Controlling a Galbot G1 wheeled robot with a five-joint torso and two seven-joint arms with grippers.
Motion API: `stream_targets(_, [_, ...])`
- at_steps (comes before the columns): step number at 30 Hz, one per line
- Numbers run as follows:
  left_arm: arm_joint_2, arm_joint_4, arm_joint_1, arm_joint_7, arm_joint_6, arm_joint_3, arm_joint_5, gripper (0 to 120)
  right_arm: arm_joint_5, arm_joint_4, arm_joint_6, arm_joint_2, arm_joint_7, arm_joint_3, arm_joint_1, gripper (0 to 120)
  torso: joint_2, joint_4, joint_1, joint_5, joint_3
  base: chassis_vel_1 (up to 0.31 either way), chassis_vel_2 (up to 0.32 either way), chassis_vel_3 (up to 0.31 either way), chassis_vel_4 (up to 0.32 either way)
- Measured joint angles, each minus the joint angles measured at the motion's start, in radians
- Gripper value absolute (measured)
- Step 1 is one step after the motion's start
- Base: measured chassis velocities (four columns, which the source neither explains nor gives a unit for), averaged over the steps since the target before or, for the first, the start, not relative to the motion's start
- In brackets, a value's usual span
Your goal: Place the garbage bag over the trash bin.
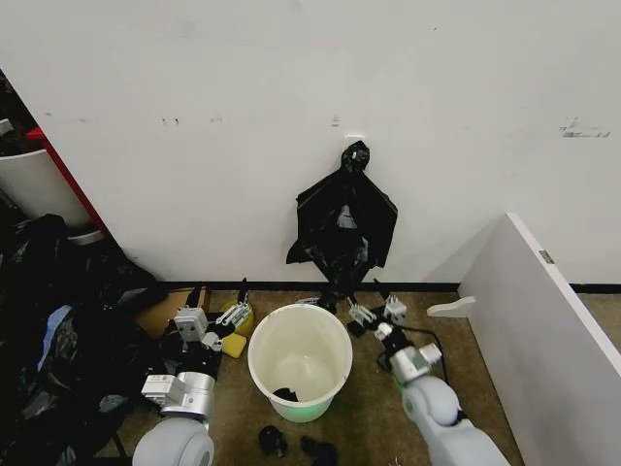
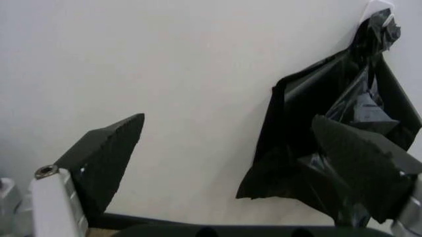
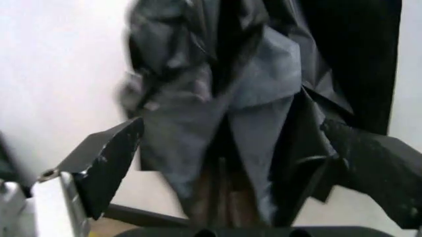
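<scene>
Both grippers gape empty beside the small round cream plastic trash bin [image 1: 300, 361] — left gripper [image 1: 215, 308], right gripper [image 1: 376, 309]. Beyond the bin, the glossy black plastic garbage bag [image 1: 342, 228] hangs on the wall — thin film could slip or tear when pinched.

Seeing garbage bag [image 1: 342, 225] as thin glossy crinkled black plastic, catching light on folds. Trash bin [image 1: 300, 361], lower centre of head frame, showing smooth cream plastic. My left fingers [image 2: 108, 153] wearing matt, rough-grained black pads; bracket beside them gleaming like bare metal.
</scene>
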Motion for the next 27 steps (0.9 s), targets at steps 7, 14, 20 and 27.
stream_targets(7, [-0.005, 0.0, 0.009, -0.001, 0.0, -0.007, 0.002, 100, -0.117, -0.101, -0.015, 0.01, 0.085, 0.019, 0.057, 100, 0.0, -0.0005, 0.0, -0.0001, 0.0, 0.0, 0.0, 0.0, 0.0])
stream_targets(14, [-0.008, 0.0, 0.016, -0.005, 0.0, -0.009, 0.012, 100, -0.019, -0.145, -0.015, 0.062, 0.052, 0.018, 0.11, 99, 0.0, 0.0, 0.0, 0.0001, 0.0, 0.0, 0.0, 0.0, 0.0])
stream_targets(20, [-0.003, 0.001, 0.018, -0.008, 0.0, -0.012, 0.013, 100, -0.065, -0.177, -0.006, 0.09, 0.024, 0.016, 0.134, 94, 0.0, -0.0003, 0.0, 0.0, 0.0, 0.0, 0.0, 0.0, 0.0])
stream_targets(27, [-0.001, 0.014, 0.007, -0.012, 0.0, -0.01, 0.009, 100, -0.209, -0.222, -0.014, 0.116, 0.127, 0.025, 0.167, 70, 0.0, -0.0003, 0.0, 0.0, 0.0, 0.0, 0.0, 0.0, 0.0])
